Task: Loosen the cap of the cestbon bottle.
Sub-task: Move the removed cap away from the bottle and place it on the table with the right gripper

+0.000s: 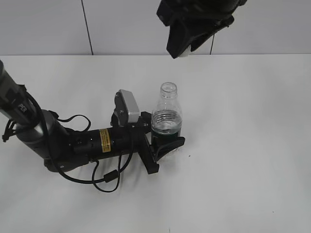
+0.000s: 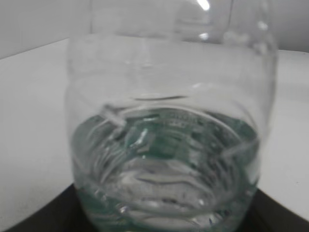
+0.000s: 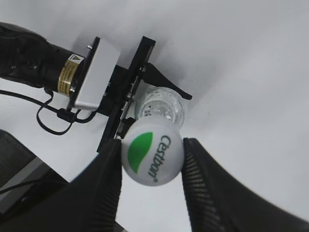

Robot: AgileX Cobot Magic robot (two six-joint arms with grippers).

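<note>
The cestbon bottle (image 1: pixel 166 116) stands upright on the white table with its neck open and no cap on it. My left gripper (image 1: pixel 163 138) is shut on its lower body; the left wrist view is filled by the clear ribbed bottle (image 2: pixel 169 135). My right gripper (image 3: pixel 152 154) is shut on the white cap (image 3: pixel 152 151), which shows a green leaf mark and "Cestbon" lettering. It holds the cap high above the bottle (image 3: pixel 161 107). In the exterior view the right gripper (image 1: pixel 182 51) hangs at the top, with a bit of the white cap (image 1: pixel 183 54) showing at its tips.
The left arm (image 1: pixel 73 141) lies low across the table (image 1: pixel 243 170) from the left, with a black cable (image 1: pixel 104 177) looped beside it. A grey wall (image 1: pixel 121 24) rises behind the table's far edge.
</note>
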